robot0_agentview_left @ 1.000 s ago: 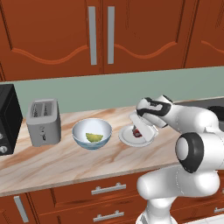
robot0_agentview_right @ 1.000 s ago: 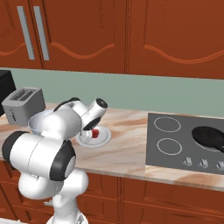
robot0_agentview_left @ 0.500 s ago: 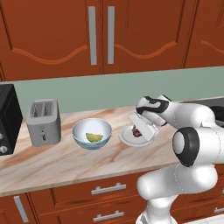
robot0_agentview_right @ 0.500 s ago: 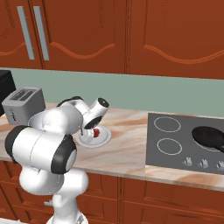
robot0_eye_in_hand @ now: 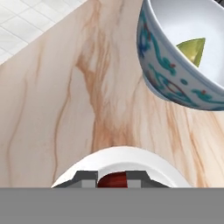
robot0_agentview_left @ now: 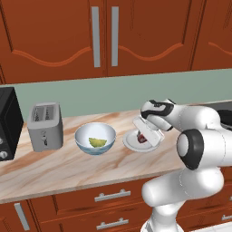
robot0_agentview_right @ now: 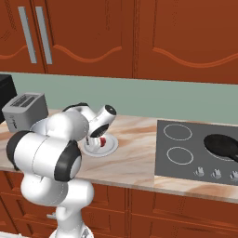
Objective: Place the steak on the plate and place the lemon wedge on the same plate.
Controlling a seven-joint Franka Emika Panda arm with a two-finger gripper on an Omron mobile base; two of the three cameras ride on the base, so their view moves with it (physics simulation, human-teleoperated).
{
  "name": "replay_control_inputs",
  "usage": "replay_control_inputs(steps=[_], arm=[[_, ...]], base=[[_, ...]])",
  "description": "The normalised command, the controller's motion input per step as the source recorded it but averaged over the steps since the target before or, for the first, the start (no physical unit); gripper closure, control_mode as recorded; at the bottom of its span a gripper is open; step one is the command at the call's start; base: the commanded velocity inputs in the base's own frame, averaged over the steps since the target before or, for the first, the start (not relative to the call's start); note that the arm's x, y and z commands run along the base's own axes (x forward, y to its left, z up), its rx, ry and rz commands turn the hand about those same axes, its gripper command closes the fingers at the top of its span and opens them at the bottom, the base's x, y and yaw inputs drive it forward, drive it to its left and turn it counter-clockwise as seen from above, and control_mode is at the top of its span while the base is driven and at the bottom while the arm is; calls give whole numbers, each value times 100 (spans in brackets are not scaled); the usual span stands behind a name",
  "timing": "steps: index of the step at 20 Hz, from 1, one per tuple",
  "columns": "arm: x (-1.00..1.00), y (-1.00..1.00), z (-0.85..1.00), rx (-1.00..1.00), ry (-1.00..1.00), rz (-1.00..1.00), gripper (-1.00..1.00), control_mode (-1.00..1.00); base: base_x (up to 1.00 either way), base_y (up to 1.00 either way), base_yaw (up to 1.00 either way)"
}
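Note:
The white plate (robot0_agentview_left: 131,142) sits on the counter to the right of a blue-patterned bowl (robot0_agentview_left: 82,136). My gripper (robot0_agentview_left: 145,136) reaches down onto the plate and is shut on the red steak (robot0_agentview_left: 141,138), which rests low over the plate's middle. In the hand view the steak (robot0_eye_in_hand: 113,180) shows between the dark fingertips (robot0_eye_in_hand: 85,178), with the plate's rim (robot0_eye_in_hand: 118,156) just beyond. From the right, the steak (robot0_agentview_right: 103,139) shows red under the hand on the plate (robot0_agentview_right: 110,148). The yellow-green lemon wedge (robot0_agentview_left: 97,142) lies inside the bowl (robot0_eye_in_hand: 175,83), where the wedge (robot0_eye_in_hand: 193,50) shows against its pale inside.
A silver toaster (robot0_agentview_left: 44,124) and a black microwave (robot0_agentview_left: 7,123) stand to the left of the bowl. A cooktop (robot0_agentview_right: 186,151) with a dark pan (robot0_agentview_right: 225,146) lies to the right. Bare marble counter runs in front of the plate.
The arm's elbow has swung slightly. The gripper stays over the plate with the steak between its fingers.

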Motion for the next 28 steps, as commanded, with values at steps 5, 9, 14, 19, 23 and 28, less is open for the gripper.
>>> replay_control_inputs(steps=[5,9,14,19,23,28], arm=[[0,-4,-1,0,0,2,-100,-100],[0,-5,0,0,0,2,-100,-100],[0,-7,0,0,0,3,-100,-100],[0,-4,0,0,0,2,-100,-100],[0,0,6,0,0,2,-100,-100],[-5,7,30,-6,2,0,-100,-100]], base=[[0,0,0],[0,0,0],[0,0,0],[0,0,0],[0,0,0],[0,0,0]])
